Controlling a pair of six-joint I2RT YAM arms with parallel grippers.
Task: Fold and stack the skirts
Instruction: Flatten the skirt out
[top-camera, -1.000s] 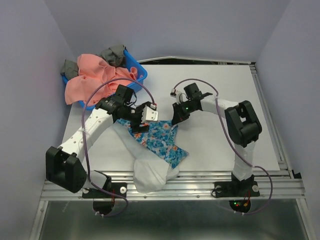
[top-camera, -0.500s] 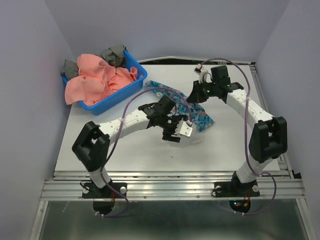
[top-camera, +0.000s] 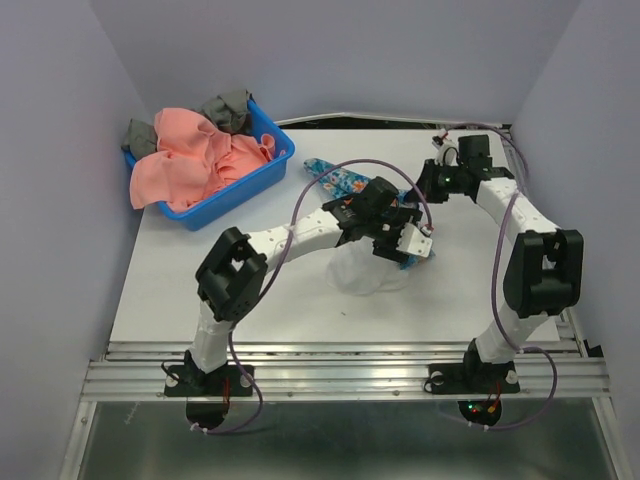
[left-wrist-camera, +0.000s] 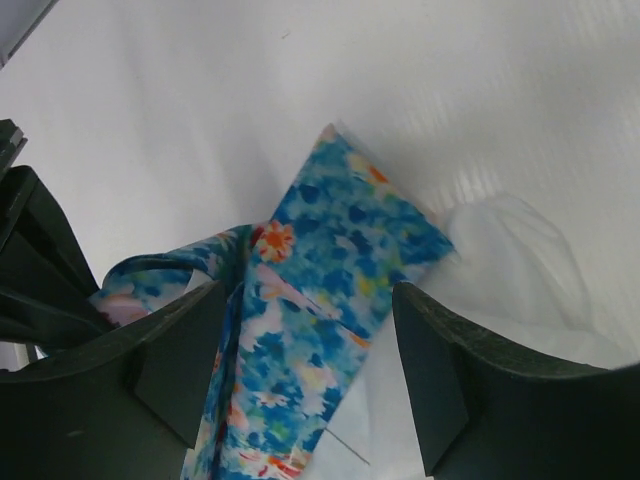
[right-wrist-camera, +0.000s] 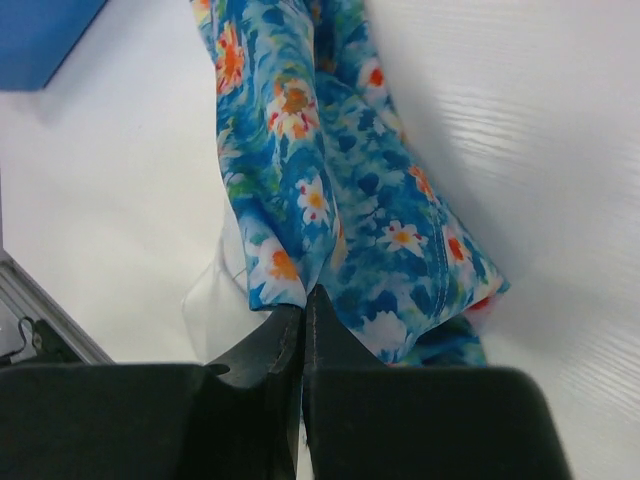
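Nearest on the table, a white lining is lying loose, probably the underside of the blue floral skirt. Just beyond it the left gripper is hovering over the skirt's near-right end. Its jaws are standing wide with cloth running between them, nothing clamped. Further back the right gripper is pinching the skirt's edge, fingers pressed together on a fold of the print. The skirt is sitting mid-table toward the right, bunched into a narrow band, not spread flat.

Step in hand, as I'm reading it: opening the skirt out flat before any fold. To do it well, the left jaws should probably be closing on a single edge at the near end, opposite the right pinch, not on the whole bunch or the lining alone. Then both should be easing apart so the band spreads. Risk: grabbing two layers and locking in the twist.

The long axis is running diagonally in the top view, one end pointing far-left at the blue basket, the other near-right under the left gripper. Can't tell which end is the waist.

Farthest, the pink skirt is lying heaped in that basket with grey cloths, unfolded, well apart from both grippers.
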